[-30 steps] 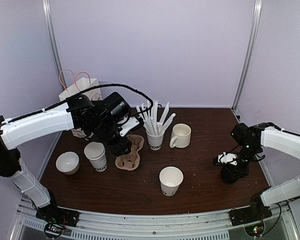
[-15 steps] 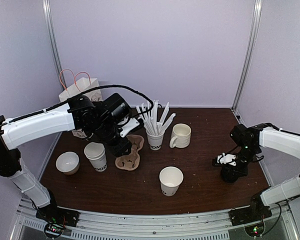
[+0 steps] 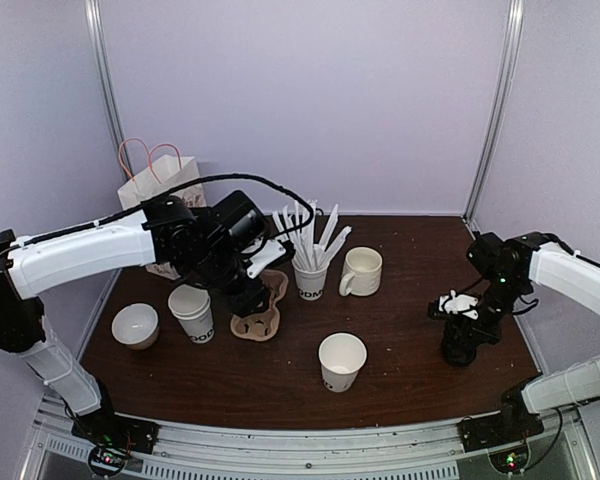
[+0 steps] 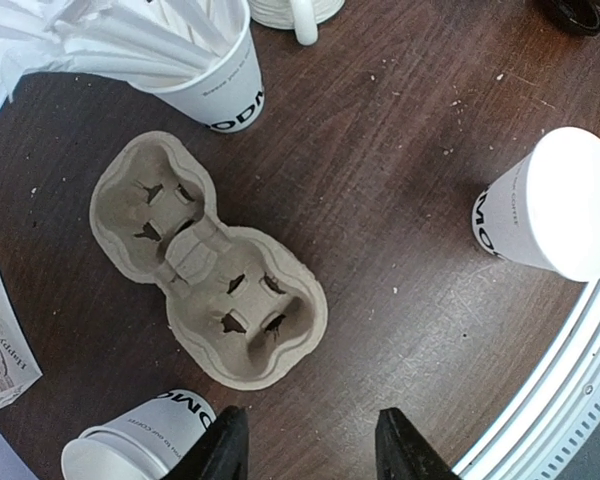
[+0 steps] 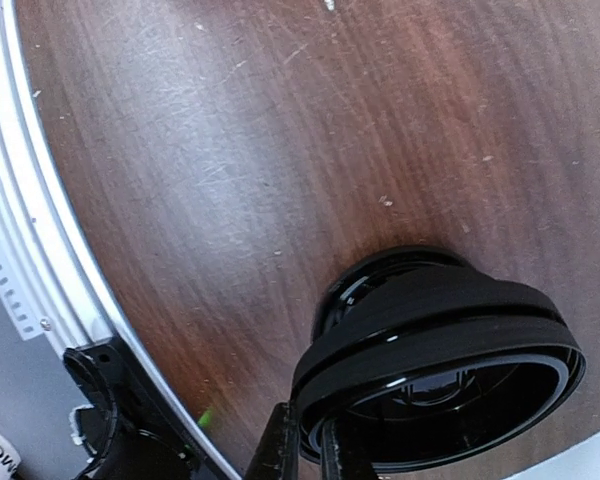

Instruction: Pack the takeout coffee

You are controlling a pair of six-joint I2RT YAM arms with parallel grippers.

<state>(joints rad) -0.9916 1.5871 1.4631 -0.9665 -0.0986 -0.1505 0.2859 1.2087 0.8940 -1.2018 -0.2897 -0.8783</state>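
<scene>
Three white paper cups with black lettering stand open, without lids: one at the front middle (image 3: 341, 360) (image 4: 555, 205), two nested at the left (image 3: 192, 312) (image 4: 140, 445). A brown pulp cup carrier (image 3: 260, 312) (image 4: 205, 300) lies flat between them with both wells empty. My left gripper (image 3: 252, 298) (image 4: 315, 450) hangs open over the table just beside the carrier, nothing between its fingers. At the right, my right gripper (image 3: 466, 345) (image 5: 305, 452) is shut on the rim of a black lid (image 5: 440, 350), tilted above a second black lid (image 5: 380, 275) on the table.
A same-print cup full of white sticks (image 3: 310, 272) (image 4: 205, 60) and a cream mug (image 3: 361, 270) stand behind the carrier. A white bowl (image 3: 135, 325) sits front left, a paper bag (image 3: 160, 185) back left. The table's metal front rail (image 5: 40, 230) runs close to the lids.
My right gripper has closed on the lid's rim and its wrist has risen a little. The left arm has drifted slightly right above the carrier, jaws unchanged.
</scene>
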